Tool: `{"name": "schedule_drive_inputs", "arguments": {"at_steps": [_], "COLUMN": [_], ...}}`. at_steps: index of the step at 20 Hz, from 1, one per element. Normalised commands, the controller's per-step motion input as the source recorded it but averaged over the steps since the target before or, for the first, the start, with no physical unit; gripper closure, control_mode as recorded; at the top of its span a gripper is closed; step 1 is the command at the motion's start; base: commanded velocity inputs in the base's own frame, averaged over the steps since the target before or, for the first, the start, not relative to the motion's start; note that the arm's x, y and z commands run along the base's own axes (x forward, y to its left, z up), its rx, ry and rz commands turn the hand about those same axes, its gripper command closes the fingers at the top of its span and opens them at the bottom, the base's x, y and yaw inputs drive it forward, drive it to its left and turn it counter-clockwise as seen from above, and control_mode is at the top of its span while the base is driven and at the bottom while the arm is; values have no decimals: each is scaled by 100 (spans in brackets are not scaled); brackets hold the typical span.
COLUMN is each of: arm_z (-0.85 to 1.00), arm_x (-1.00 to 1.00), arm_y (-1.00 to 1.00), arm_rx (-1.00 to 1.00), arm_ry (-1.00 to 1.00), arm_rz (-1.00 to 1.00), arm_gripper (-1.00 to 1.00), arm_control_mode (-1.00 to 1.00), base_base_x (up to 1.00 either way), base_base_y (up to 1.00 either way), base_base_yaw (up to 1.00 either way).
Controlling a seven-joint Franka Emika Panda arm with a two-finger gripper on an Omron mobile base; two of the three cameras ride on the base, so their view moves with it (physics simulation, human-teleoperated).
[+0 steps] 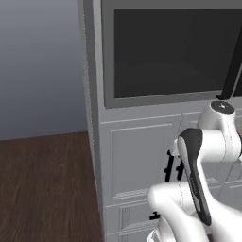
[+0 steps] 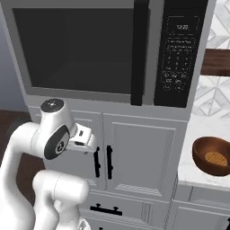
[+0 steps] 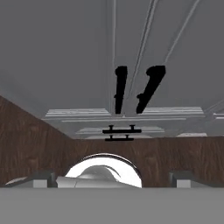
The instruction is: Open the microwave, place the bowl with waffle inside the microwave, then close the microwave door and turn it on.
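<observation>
We are seeing the microwave door (image 2: 81,49) sitting closed, bowl with waffle (image 2: 212,156) resting on counter (image 2: 197,134) at 4 o'clock, gripper (image 3: 112,178) spread wide, gripping nothing, facing cabinet doors (image 3: 131,52).

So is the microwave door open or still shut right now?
Shut. The microwave door sits flush in its frame, its handle beside the keypad, and the bowl with waffle waits on the counter.

My arm (image 2: 27,148) looks like glossy white plastic with dark joints. The microwave (image 2: 112,54) has a matt grey frame, and the microwave door (image 2: 76,49) carries dark, smooth glass. The bowl with waffle (image 2: 212,156) looks like polished reddish-brown wood. The cabinet doors (image 2: 139,152) are matt grey, the floor (image 1: 42,189) dark wood grain, and the counter (image 2: 202,130) pale and smooth.
</observation>
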Motion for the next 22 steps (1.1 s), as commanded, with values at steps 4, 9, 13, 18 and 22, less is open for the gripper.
{"name": "schedule_drive_inputs", "arguments": {"at_steps": [4,9,13,18,22], "arm_z": [0,0,0,0,0], "arm_x": [0,0,0,0,0], "arm_y": [0,0,0,0,0], "arm_rx": [0,0,0,0,0], "arm_ry": [0,0,0,0,0], "arm_rz": [0,0,0,0,0], "arm_gripper": [-100,-100,-100,-100,-100], "arm_control_mode": [100,100,100,100,100], "base_base_x": [0,0,0,0,-10], "base_base_y": [-70,-71,-64,-59,-57], "base_base_yaw": [-7,-5,-1,0,6]}}
